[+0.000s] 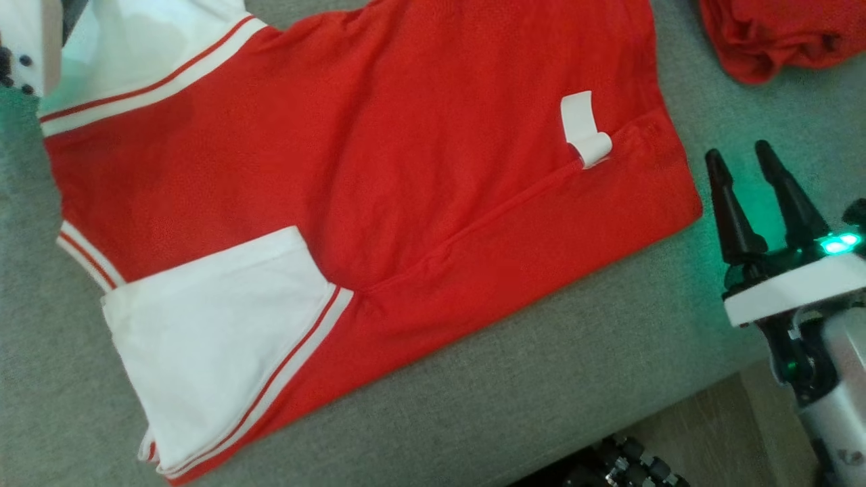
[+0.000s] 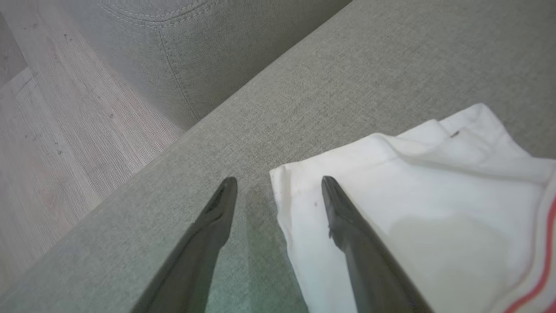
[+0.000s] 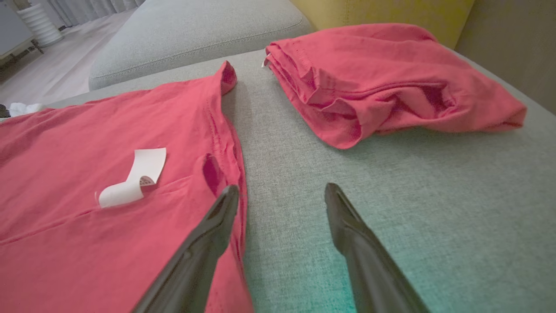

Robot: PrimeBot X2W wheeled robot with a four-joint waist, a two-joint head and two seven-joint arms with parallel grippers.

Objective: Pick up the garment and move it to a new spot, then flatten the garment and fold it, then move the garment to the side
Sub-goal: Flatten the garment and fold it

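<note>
On the grey upholstered seat the garment, a red shirt with white, red-striped sleeves, is seen spread out flat. One white sleeve is laid across the red cloth near the seat's front edge. A white label is curled up on the cloth near the right-hand hem.

The right gripper is held just beside that hem, its jaws spread wide with nothing between them. In its wrist view one finger is seen over the garment's edge and the other over bare upholstery.

The left gripper is likewise held wide apart and empty. One finger is seen over the bare seat and the other over a white sleeve corner (whether cloth is touched cannot be told).

A second red garment, loosely folded, is seen lying apart from the first, beyond the right gripper. Pale wooden floor is seen past the seat's edge.
</note>
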